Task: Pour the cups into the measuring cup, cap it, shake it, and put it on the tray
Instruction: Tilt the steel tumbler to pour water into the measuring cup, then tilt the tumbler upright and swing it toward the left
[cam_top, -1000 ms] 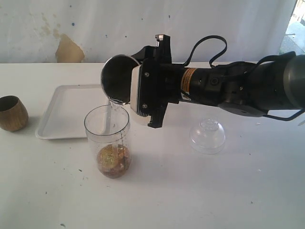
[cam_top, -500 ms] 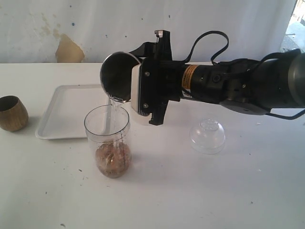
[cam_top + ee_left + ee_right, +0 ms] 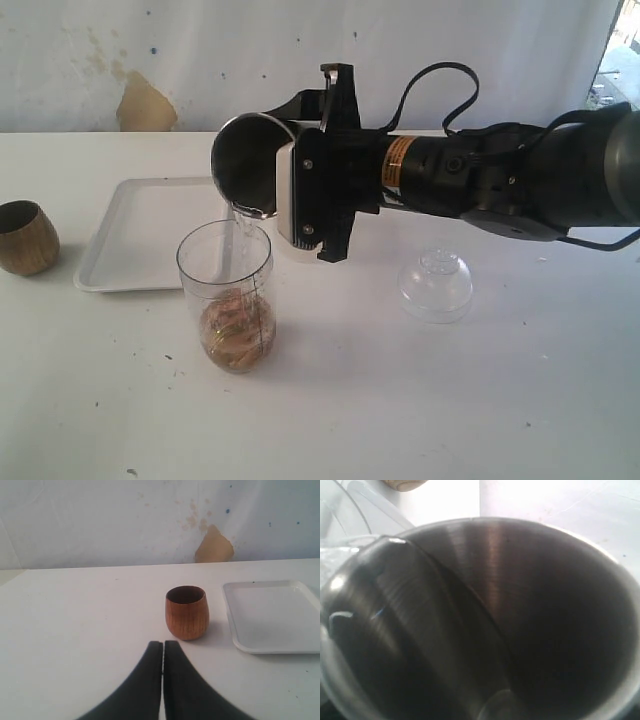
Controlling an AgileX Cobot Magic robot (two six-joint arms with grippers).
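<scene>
My right gripper [image 3: 290,182] is shut on the steel tumbler [image 3: 245,165], which is tipped on its side above the measuring cup [image 3: 226,290]. A thin clear stream runs from the tumbler's lip into the cup, where brown contents swirl at the bottom. The tumbler's shiny inside [image 3: 495,620] fills the right wrist view and hides the fingers. The brown wooden cup [image 3: 25,237] stands upright at the far left, empty as far as I can see. My left gripper [image 3: 163,645] is shut on nothing, a little short of that cup [image 3: 186,612]. The white tray [image 3: 140,240] lies behind the measuring cup.
A clear dome-shaped lid [image 3: 435,285] rests on the table to the right of the measuring cup, under my right arm. The tray's rim [image 3: 240,642] lies just right of the wooden cup in the left wrist view. A white wall backs the table.
The tumbler has tipped slightly further while the stream keeps running. The brown contents in the measuring cup have stirred and shifted. The left gripper's motion cannot be told.
</scene>
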